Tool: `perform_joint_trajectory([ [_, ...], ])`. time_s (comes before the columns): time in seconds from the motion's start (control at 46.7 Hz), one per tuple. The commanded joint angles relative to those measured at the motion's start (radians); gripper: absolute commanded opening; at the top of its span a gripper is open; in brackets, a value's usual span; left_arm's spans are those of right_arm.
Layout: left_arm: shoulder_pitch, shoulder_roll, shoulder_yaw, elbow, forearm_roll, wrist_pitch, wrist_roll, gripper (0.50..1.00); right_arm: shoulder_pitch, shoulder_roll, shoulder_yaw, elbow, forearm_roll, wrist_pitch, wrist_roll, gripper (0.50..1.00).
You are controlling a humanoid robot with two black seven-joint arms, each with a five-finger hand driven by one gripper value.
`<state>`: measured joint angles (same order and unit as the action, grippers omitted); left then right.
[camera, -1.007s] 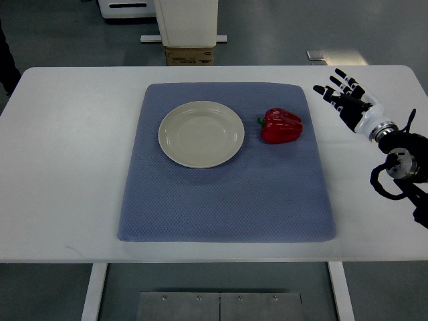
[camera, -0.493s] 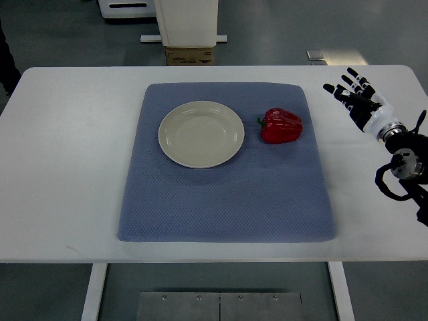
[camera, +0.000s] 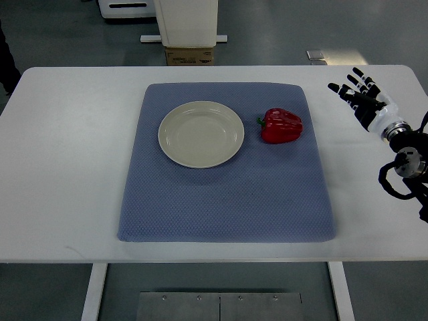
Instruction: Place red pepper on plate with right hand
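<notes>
Clearly nothing has been grasped yet: the glossy red bell pepper [camera: 281,126] lies on its side on the quilted blue-grey cloth mat [camera: 227,194], its short green stem pointing left toward the round cream ceramic plate [camera: 200,134] just beside it. Pepper and plate sit apart, not touching, both on the far half of the mat, which cushions them on the white table [camera: 67,167]. The black-and-white right hand [camera: 364,99] hovers over bare tabletop off the mat's right edge, well apart from the pepper, fingers [camera: 348,81] spread wide and holding nothing. That open pose suits an approach, I judge, since the pepper is broad and rounded and needs a wide grasp. The short gap to the plate should make the carry brief. No left hand shows.
</notes>
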<state>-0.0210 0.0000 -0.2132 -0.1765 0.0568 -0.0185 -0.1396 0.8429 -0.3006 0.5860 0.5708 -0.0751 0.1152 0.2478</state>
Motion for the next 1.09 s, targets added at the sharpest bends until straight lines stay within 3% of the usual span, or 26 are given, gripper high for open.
perform_joint_trajectory([
  [0.0, 0.001, 0.0, 0.0, 0.0, 0.0, 0.0, 0.0, 1.0, 0.001, 0.001, 0.0, -0.003, 0.0, 0.0, -0.001, 1.0],
  [1.071, 0.0, 0.0, 0.0, 0.0, 0.0, 0.0, 0.0, 1.0, 0.002, -0.009, -0.021, 0.001, -0.018, 0.012, 0.053, 1.0],
])
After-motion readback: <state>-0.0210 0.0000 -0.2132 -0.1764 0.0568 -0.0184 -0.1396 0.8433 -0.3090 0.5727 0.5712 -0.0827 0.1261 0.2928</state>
